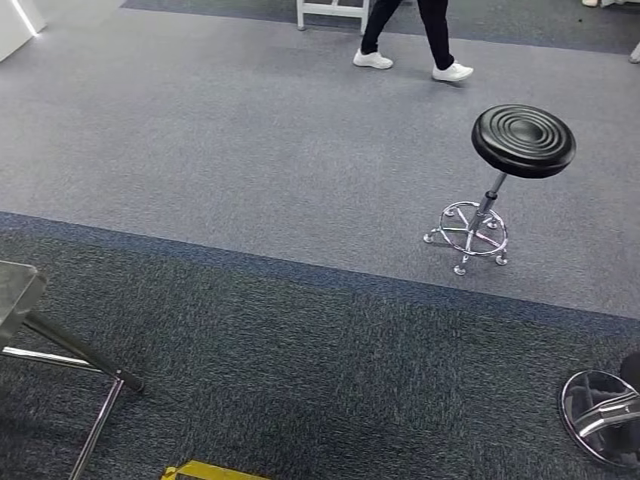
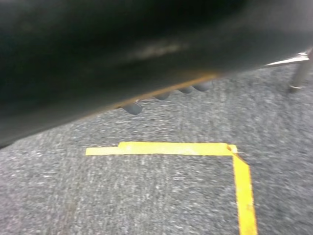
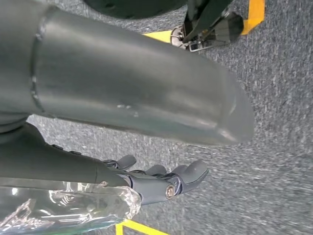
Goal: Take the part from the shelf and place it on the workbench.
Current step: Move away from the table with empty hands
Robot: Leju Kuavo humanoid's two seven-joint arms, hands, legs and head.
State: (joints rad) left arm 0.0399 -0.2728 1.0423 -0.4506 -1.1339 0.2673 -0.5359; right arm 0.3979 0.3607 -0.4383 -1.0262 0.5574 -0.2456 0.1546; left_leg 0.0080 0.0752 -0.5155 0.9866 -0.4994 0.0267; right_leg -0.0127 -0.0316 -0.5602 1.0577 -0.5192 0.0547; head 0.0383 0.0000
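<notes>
- My right robot hand (image 3: 162, 178) hangs at my side, dark fingers (image 3: 184, 174) stretched out and empty, with clear crinkled plastic wrap (image 3: 62, 208) round my own wrist; the part is not in that hand.
- Film that glossy looks slippery, I'd judge, and light enough to shift, so the hold belongs with the bare fingers, not with loose wrap.
- The left wrist camera gives me a blurred dark shape, so whether that hand is open I cannot tell.
- Under it, grey carpet (image 2: 155, 196) with a yellow tape corner (image 2: 236, 152).
- Ahead, a black round stool (image 1: 522, 140) on a chrome base, and a person's legs (image 1: 411, 35) walking beyond.
- No worktop ahead of me yet.
</notes>
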